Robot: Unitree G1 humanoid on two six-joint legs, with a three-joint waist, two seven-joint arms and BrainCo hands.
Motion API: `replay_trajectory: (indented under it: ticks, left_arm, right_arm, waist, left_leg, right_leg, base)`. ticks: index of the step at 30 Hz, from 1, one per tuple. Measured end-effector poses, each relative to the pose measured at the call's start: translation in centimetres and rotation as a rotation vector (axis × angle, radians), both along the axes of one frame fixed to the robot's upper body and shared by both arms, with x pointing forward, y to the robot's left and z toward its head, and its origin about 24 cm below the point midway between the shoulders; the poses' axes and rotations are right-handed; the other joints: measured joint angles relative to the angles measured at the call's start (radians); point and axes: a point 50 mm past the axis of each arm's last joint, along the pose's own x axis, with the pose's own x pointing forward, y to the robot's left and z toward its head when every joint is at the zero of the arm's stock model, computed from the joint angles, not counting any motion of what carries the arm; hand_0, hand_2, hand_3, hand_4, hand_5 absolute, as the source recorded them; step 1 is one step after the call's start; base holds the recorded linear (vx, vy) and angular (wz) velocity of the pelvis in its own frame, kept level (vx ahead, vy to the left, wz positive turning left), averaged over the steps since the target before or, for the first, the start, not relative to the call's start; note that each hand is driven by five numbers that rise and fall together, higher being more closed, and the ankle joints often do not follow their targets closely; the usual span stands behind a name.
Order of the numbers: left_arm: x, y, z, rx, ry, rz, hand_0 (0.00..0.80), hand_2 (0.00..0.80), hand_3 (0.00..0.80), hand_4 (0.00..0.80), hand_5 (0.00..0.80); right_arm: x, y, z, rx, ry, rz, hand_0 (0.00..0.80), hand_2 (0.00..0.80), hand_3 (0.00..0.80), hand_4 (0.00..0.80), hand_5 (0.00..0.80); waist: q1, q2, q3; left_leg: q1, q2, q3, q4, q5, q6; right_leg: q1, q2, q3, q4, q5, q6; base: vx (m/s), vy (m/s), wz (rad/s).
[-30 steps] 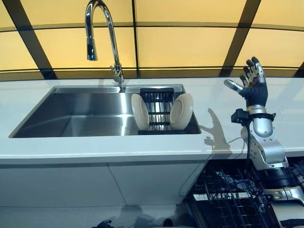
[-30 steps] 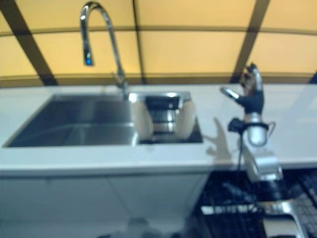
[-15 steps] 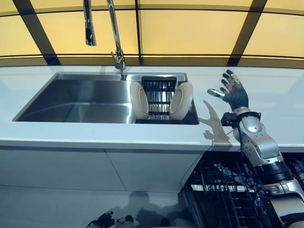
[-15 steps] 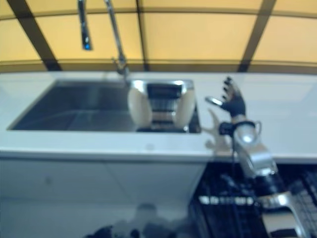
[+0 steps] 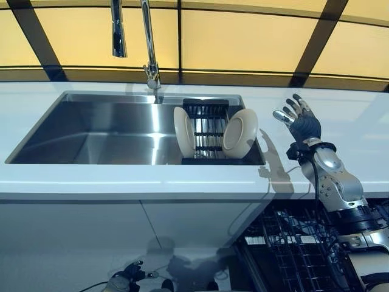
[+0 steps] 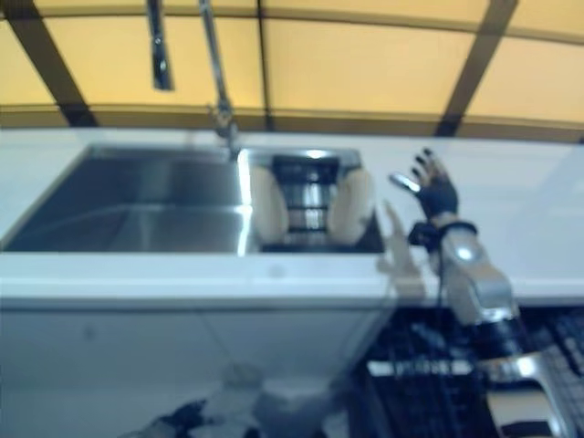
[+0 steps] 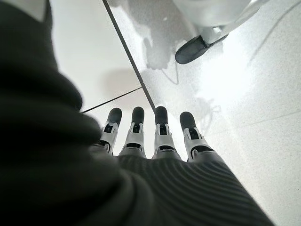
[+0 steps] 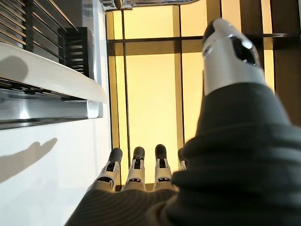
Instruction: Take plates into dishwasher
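Right robot hand (image 5: 299,119) spread beside racked plates (image 5: 240,133); wrist view shows left robot hand (image 7: 155,136) straight-fingered.

Warm yellow light glows from the wall panels (image 5: 243,42) at 12 o'clock (the right eye view is blurred); the sink (image 5: 121,131) shows glare.

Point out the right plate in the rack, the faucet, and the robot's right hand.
right plate (image 5: 239,133), left eye view, its face.
faucet (image 5: 148,45), left eye view, its neck.
right hand (image 5: 302,125), left eye view, its dark back.

No readable txt, labels or nos. anywhere — nothing legible in any view.
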Motion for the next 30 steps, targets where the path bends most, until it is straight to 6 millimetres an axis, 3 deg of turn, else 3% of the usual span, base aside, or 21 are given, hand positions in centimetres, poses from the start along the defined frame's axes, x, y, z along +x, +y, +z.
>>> replay_trajectory:
  ticks: [7, 19, 30]
  left_arm:
    - [-0.7, 0.4, -0.1, 0.014, 0.025, -0.008, 0.0, 0.0, 0.0, 0.0, 0.0]
    - [-0.8, 1.1, 0.0, 0.037, 0.045, -0.013, 0.0, 0.0, 0.0, 0.0, 0.0]
    - [-0.9, 1.3, 0.1, 0.041, 0.052, -0.026, 0.0, 0.0, 0.0, 0.0, 0.0]
  right_arm:
    - [0.6, -0.7, 0.3, 0.007, 0.013, -0.063, 0.0, 0.0, 0.0, 0.0, 0.0]
    - [1.9, -2.5, 1.1, -0.002, 0.143, -0.074, 0.0, 0.0, 0.0, 0.0, 0.0]
    - [3.0, -1.0, -0.8, 0.012, 0.358, 0.075, 0.0, 0.0, 0.0, 0.0, 0.0]
  waist:
    - [0.002, -0.035, -0.018]
    - [0.005, -0.047, -0.026]
    - [0.009, -0.061, -0.036]
  left_leg:
    - [0.004, 0.003, 0.017, -0.001, -0.002, -0.003]
    - [0.006, 0.002, 0.017, 0.0, 0.0, 0.0]
    - [0.008, 0.002, 0.016, 0.0, 0.0, 0.0]
  right_leg:
    - [-0.004, -0.003, 0.0, -0.003, 0.003, 0.005]
    - [-0.002, -0.003, -0.003, -0.003, 0.006, 0.008]
    - [-0.001, -0.004, -0.004, -0.003, 0.007, 0.01]
  base:
    - [0.027, 0.027, -0.08]
    - [0.002, 0.001, 0.0]
    - [0.0, 0.0, 0.0]
